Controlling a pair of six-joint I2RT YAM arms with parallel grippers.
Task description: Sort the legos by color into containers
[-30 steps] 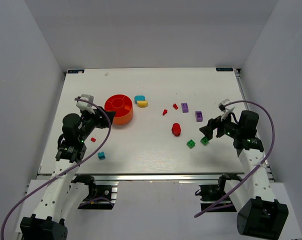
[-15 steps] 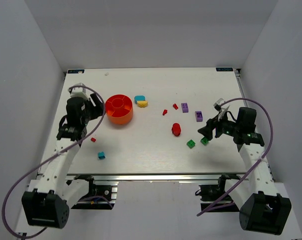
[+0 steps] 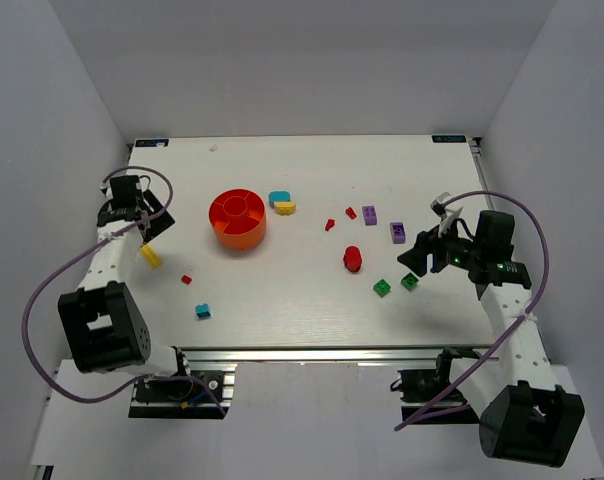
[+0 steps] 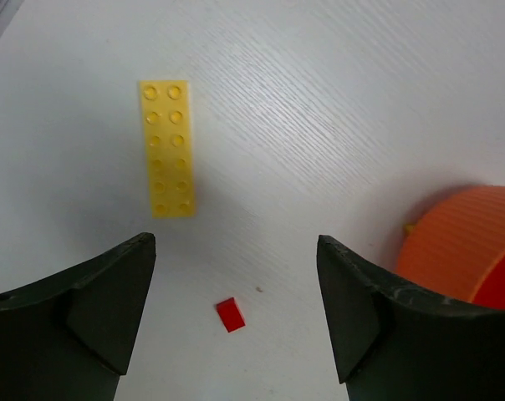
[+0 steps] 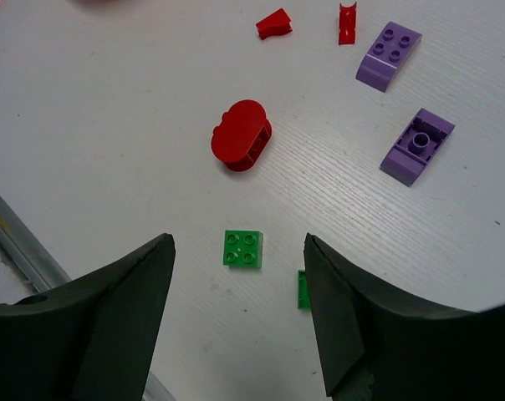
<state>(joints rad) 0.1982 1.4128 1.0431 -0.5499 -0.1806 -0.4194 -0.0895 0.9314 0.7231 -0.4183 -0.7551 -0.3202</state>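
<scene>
The orange dish (image 3: 237, 219) with its red insert stands left of centre; its ribbed wall (image 4: 461, 242) shows in the left wrist view. My left gripper (image 3: 150, 228) hangs open at the far left, above the table, with a long yellow brick (image 4: 166, 149) ahead of it and a tiny red piece (image 4: 230, 315) below its gap. My right gripper (image 5: 238, 244) is open over a green square brick (image 5: 242, 248). A second green piece (image 5: 303, 289) lies upside down by its right finger. Neither gripper holds anything.
Ahead of the right gripper lie a red oval piece (image 5: 242, 135), two purple bricks (image 5: 389, 56) (image 5: 416, 146) and two small red pieces (image 5: 274, 23) (image 5: 347, 22). A teal and a yellow piece (image 3: 281, 202) sit right of the dish. A teal brick (image 3: 203, 311) lies near the front edge.
My left arm has swung from beside the dish to the table's far left, and the long yellow brick now shows there. The right gripper has stayed in place with its jaws slightly narrower.
</scene>
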